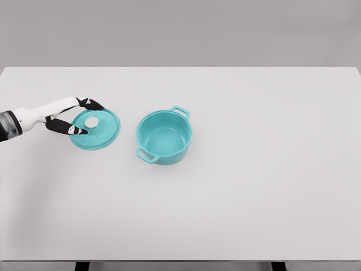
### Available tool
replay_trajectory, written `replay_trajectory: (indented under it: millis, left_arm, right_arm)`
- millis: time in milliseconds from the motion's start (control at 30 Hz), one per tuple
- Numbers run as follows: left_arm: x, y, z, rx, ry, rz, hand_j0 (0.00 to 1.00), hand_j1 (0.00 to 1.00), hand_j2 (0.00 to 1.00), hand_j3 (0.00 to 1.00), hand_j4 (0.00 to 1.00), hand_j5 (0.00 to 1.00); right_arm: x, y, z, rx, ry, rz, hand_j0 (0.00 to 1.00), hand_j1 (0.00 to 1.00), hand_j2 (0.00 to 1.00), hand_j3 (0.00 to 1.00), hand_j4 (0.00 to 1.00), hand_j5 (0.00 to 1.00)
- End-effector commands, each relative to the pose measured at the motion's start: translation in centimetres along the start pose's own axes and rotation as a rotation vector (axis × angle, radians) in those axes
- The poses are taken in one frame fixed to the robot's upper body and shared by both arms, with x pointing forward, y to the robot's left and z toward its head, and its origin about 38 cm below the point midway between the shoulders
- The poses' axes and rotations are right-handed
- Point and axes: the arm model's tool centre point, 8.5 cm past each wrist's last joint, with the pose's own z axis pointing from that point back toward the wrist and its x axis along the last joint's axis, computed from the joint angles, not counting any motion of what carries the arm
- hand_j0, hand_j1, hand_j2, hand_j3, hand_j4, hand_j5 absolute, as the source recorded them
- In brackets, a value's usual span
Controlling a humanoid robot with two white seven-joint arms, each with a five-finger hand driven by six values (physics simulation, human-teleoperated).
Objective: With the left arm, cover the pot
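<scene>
The pot (164, 137) stands open and upright near the middle of the desk (254, 186), its inside bare and its two side handles pointing toward about one and seven o'clock. The lid (96, 129) is not on it; it sits off at the pot's nine o'clock, close by but not touching, and looks to lie flat or nearly flat on the desk with its pale knob up. The left hand (76, 118) reaches in from the left edge with its dark fingers spread around the lid's knob, one finger above it and the thumb below; whether they actually pinch the knob or only bracket it cannot be told from this view. So the job seems barely begun: the grasp is forming at best, and the lift, the carry toward three o'clock and the setting down on the rim are all left.

The desk is a plain white, matte slab, with a flat grey wall behind it.
</scene>
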Motion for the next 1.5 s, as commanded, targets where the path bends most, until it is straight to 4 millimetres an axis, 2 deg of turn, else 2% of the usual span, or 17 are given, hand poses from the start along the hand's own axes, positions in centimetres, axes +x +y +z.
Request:
replay_trajectory:
  millis: [0,1467]
  left_arm:
    - [0.0,0.0,0.01,0.004,-0.002,0.006,0.78,0.78,0.78,0.78,0.78,0.78]
    - [-0.45,-0.42,0.01,-0.004,0.013,0.013,0.78,0.78,0.78,0.78,0.78,0.78]
  right_arm:
    - [0.01,0.0,0.0,0.0,0.0,0.0,1.0,1.0,1.0,1.0,1.0,1.0]
    - [0.01,0.0,0.0,0.0,0.0,0.0,1.0,1.0,1.0,1.0,1.0,1.0]
